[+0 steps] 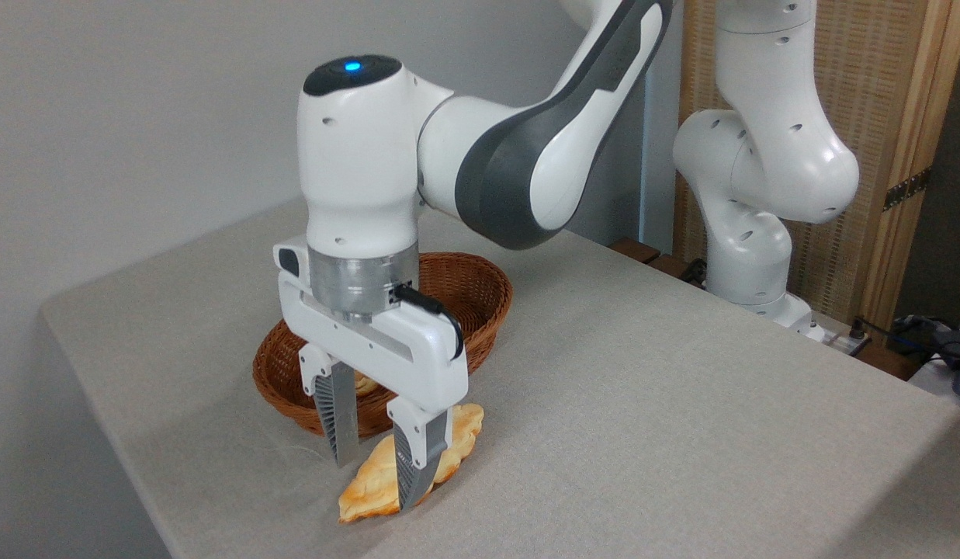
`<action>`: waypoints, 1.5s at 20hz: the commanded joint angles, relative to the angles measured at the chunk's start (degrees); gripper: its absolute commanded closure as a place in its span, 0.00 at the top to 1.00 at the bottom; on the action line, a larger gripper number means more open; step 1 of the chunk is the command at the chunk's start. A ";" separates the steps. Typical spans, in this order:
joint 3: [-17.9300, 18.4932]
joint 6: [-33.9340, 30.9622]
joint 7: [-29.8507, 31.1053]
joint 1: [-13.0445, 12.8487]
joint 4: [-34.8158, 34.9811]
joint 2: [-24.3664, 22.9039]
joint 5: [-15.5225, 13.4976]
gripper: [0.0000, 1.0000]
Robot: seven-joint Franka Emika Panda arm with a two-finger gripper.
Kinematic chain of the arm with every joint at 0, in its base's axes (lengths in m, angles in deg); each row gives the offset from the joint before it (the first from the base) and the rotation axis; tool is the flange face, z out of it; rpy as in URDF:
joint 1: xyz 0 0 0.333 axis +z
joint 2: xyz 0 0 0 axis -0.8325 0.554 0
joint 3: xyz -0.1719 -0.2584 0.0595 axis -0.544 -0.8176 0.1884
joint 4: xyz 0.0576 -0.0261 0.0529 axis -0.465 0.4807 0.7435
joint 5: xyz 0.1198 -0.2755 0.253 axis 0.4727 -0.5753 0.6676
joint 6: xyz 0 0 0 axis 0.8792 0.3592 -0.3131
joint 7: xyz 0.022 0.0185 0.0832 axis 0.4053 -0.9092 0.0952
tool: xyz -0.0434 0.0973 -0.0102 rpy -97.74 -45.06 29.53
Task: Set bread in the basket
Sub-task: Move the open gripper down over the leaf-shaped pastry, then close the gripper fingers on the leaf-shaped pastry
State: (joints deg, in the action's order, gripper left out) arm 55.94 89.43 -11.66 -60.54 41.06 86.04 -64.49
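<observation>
The long golden braided bread (pixel 371 485) lies flat on the grey table just in front of the brown wicker basket (pixel 472 291). My gripper (pixel 375 481) is down over the loaf's middle, open, with one finger (pixel 340 423) on its far side and the other (pixel 414 462) on its near side. I cannot tell whether the fingers touch the crust. The gripper body hides most of the basket's inside; only a sliver of a small round bun (pixel 363 383) shows there.
The arm's white base column (pixel 751 256) stands at the table's back right edge. The table's left edge and front corner are close to the bread. Cables and dark items (pixel 937 341) lie off the table at the far right.
</observation>
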 commanded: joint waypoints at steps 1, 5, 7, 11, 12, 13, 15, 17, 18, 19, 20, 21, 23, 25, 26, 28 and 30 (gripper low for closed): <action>0.47 2.35 0.57 -0.57 0.11 1.37 -0.88 1.00; 0.12 2.70 0.57 -0.74 0.11 2.16 -0.97 1.00; -0.06 2.70 0.65 -0.83 0.11 2.34 -0.97 1.00; -0.06 2.70 0.65 -0.92 0.03 2.34 -3.68 1.00; -0.06 2.70 0.57 -1.01 0.11 2.25 -5.00 1.00; -0.14 2.53 0.57 -1.09 0.11 2.25 -5.02 1.00; -0.14 2.09 0.39 -1.10 0.11 2.25 -5.02 1.00; -0.14 2.00 0.13 -1.01 0.11 2.25 -5.02 1.00; -0.06 1.91 -0.13 -1.01 0.20 2.25 -4.93 1.00; -0.06 1.56 -0.31 -1.01 0.29 2.25 -4.67 1.00; -0.06 1.04 -0.83 -1.01 0.29 2.25 -3.10 1.00; -0.06 0.51 -1.01 -1.01 0.29 2.25 -1.86 1.00; -0.06 0.07 -1.02 -0.83 0.29 2.25 -1.06 1.00; -0.06 0.07 -1.02 -0.83 0.29 2.25 -1.06 0.98; -0.06 0.07 -1.02 -0.83 0.29 2.25 -1.06 0.91; -0.06 0.07 -1.02 -0.83 0.29 2.25 -1.06 0.62; -0.06 -0.02 -1.10 -0.83 0.29 2.25 -1.06 0.42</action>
State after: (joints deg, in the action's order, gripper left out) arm 55.60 90.44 -12.04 -61.23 41.23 88.72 -66.27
